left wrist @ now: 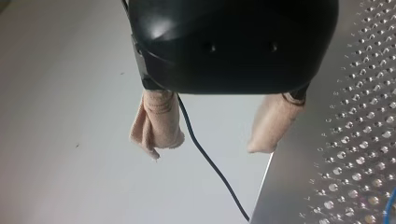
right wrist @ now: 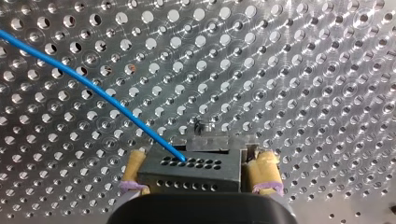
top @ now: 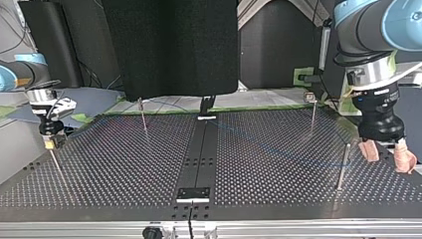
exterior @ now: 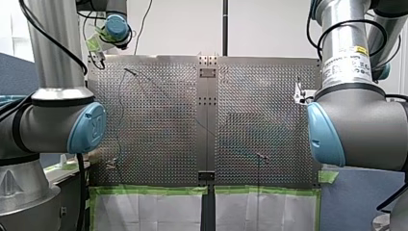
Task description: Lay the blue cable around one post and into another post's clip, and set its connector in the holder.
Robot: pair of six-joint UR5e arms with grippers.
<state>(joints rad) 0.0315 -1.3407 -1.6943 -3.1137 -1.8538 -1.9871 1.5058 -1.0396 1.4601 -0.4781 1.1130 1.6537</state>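
Carefully lower the connector (right wrist: 191, 173), clamped in my right end effector (right wrist: 198, 168), squarely onto the holder (right wrist: 205, 138) just beyond it, keeping the blue cable (right wrist: 93, 88) slack; my left end effector (left wrist: 208, 148) hangs wide and empty.

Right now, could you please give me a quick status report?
Left gripper: jaws open, empty. Right gripper: jaws shut on connector. Blue cable running across table. No obstruction seen.
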